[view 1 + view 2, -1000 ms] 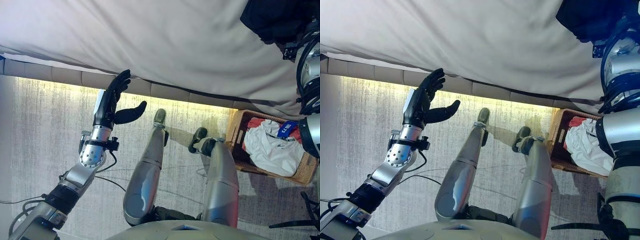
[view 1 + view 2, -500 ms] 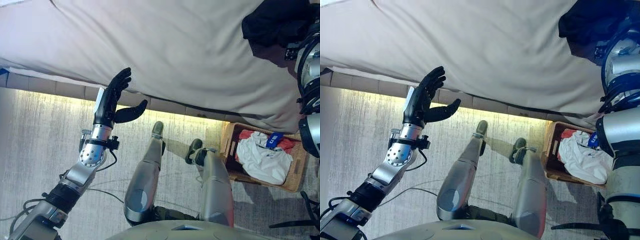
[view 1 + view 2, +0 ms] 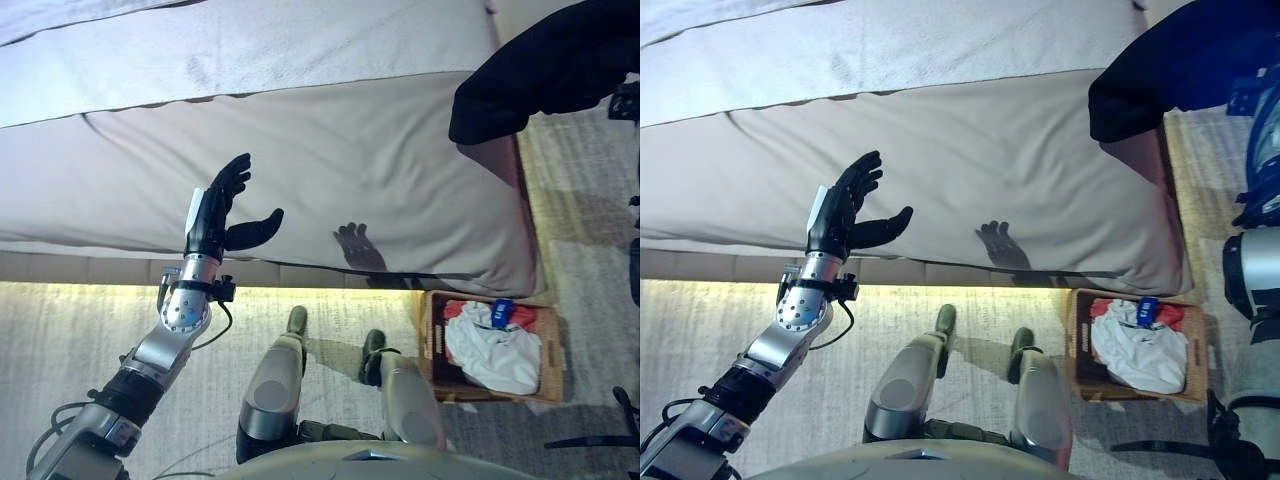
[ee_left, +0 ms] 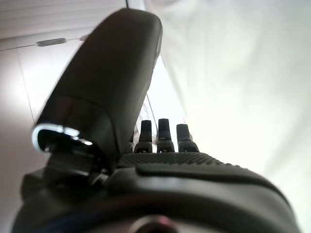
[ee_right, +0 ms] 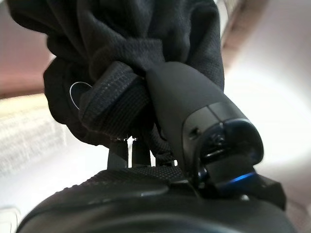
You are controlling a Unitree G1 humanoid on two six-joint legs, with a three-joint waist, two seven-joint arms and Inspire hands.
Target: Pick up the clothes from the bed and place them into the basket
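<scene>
Pale bedding is covering the bed [image 3: 300,150], with a wicker basket [image 3: 432,335] of white and red clothes sitting on the floor by its corner. Right hand [image 5: 194,111] is gripping a black garment [image 3: 540,65] — hanging over the bed's right edge, away from the basket. Left hand [image 3: 215,215] is hovering, fingers spread — empty.

bedroom in a home.
a wide bed [image 3: 300,150] with a pale fitted sheet and a lit strip under its frame stands on grey carpet [image 3: 60,350]; a wicker laundry basket [image 3: 432,340] holding white and red clothes [image 3: 492,345] sits on the carpet just beside the bed's corner.
</scene>
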